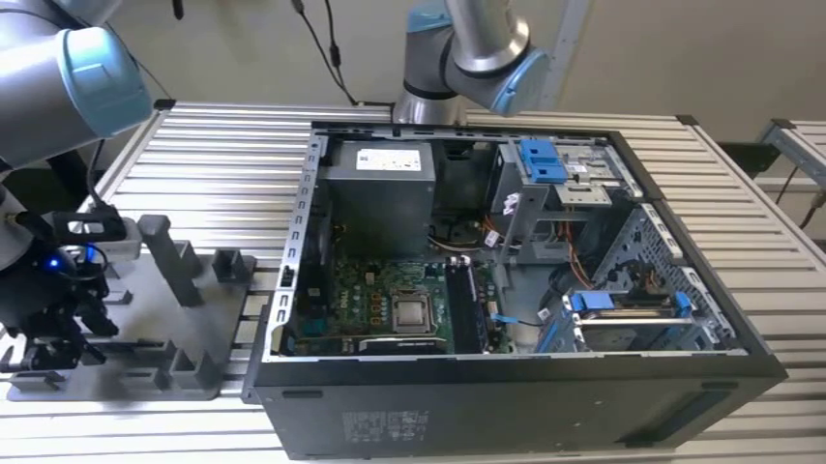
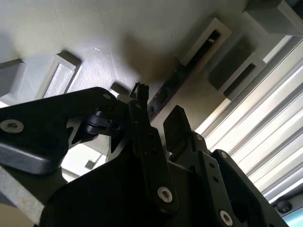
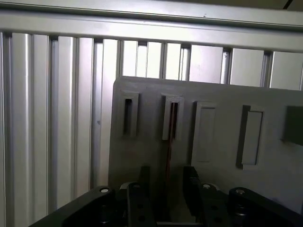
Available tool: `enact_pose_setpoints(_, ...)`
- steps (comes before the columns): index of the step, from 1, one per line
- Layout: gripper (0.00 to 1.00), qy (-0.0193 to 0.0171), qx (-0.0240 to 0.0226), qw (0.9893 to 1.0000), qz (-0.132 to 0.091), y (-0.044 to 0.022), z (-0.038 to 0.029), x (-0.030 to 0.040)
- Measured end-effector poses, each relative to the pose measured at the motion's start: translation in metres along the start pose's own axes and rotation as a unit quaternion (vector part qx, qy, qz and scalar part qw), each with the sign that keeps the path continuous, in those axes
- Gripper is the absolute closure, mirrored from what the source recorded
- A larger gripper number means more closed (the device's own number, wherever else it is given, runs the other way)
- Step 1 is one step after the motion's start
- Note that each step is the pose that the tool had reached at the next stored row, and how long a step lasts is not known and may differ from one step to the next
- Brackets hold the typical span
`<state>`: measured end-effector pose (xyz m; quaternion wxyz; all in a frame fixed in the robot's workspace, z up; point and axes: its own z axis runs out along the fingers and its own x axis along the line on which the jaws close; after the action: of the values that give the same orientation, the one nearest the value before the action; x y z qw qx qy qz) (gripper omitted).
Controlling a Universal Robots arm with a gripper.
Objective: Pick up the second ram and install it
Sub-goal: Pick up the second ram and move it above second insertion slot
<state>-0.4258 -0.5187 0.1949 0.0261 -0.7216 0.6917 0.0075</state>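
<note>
Over a grey plastic tray point(image 3: 142, 94) of upright holder blocks, set on a ribbed aluminium table point(image 3: 47, 118), a black two-fingered gripper point(image 3: 167, 175) points down. In both wrist views its fingers point(image 3: 142, 189) stand apart, one on each side of the second ram point(image 3: 170, 137), a long, thin, dark memory stick seen edge-on. The stick stands on edge in the tray. Its far end sits in a slotted grey holder block point(image 3: 173, 116), and its length runs back between the fingers. A gap shows on each side of it, so the fingers look open around the stick, not clamped on it.

In the exterior view the tray lies on that view's left, just beside an open black computer case point(image 1: 516, 406) with a green motherboard point(image 1: 374, 300) lying flat inside.

The work appears to be at its start. The gripper is lined up with the stick, but the stick is not lifted, and carrying it to the long black memory slots point(image 1: 467, 300) and seating it there are not yet done.

The stick's near end is hidden behind the gripper's body, so its support there cannot be told. In the exterior view the gripper's lower part is a dark tangle near the frame edge. Whether any slot already holds a stick is too small to tell.
</note>
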Motion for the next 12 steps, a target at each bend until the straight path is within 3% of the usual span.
enact_pose_setpoints(6, 0.58, 0.0000, 0.0000, 1.0000, -0.001, 0.0001, 0.0001, 0.0000)
enact_pose_setpoints(9, 0.67, -0.0001, 0.0000, 1.0000, -0.001, 0.0001, 0.0001, 0.0000)
enact_pose_setpoints(11, 0.79, -0.0001, 0.0000, 1.0000, -0.002, 0.0001, 0.0001, 0.0000)
enact_pose_setpoints(12, 0.79, -0.0001, 0.0000, 1.0000, -0.002, 0.0001, 0.0001, 0.0000)
